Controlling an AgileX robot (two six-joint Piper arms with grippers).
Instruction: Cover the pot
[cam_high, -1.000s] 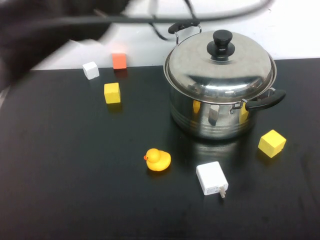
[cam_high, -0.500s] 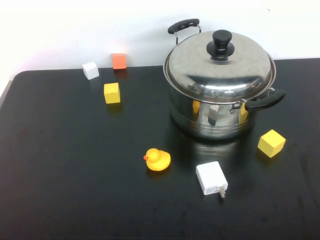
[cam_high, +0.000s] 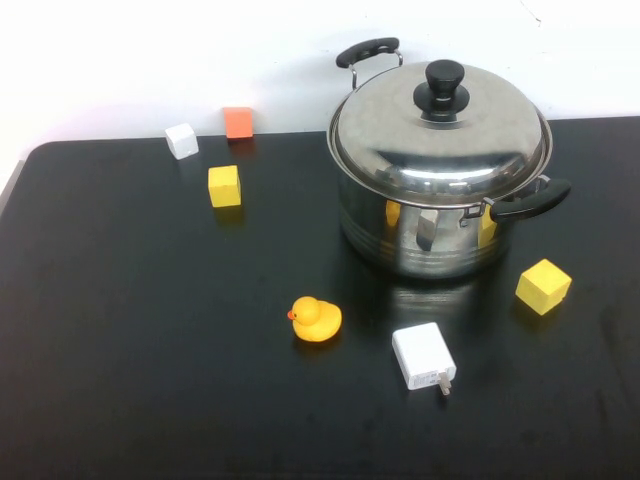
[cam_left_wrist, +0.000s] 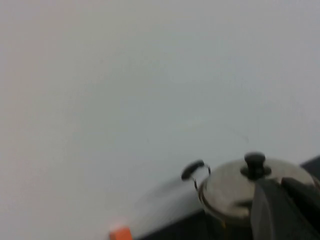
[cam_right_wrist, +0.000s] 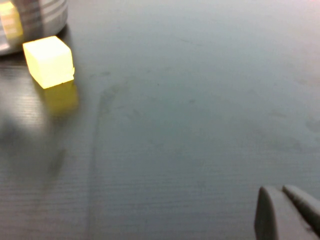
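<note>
The shiny steel pot (cam_high: 430, 235) with two black side handles stands at the back right of the black table (cam_high: 150, 330). The domed steel lid (cam_high: 440, 135) with a black knob sits on its rim, closing it. Neither gripper shows in the high view. In the left wrist view my left gripper (cam_left_wrist: 285, 200) is shut and empty, held high and away from the pot, with the lid (cam_left_wrist: 235, 182) beyond it. In the right wrist view my right gripper (cam_right_wrist: 282, 200) is shut and empty, low over the bare table, with the pot's base (cam_right_wrist: 40, 12) far off.
A yellow cube (cam_high: 543, 286) lies right of the pot, also in the right wrist view (cam_right_wrist: 48, 61). A rubber duck (cam_high: 316, 319) and a white charger (cam_high: 424, 357) lie in front. A yellow cube (cam_high: 224, 186), white cube (cam_high: 181, 140) and orange cube (cam_high: 238, 122) sit at the back left.
A blurred dark arm that crossed the top of the high view a second ago has left the view. The pot, lid and small objects have not moved.
</note>
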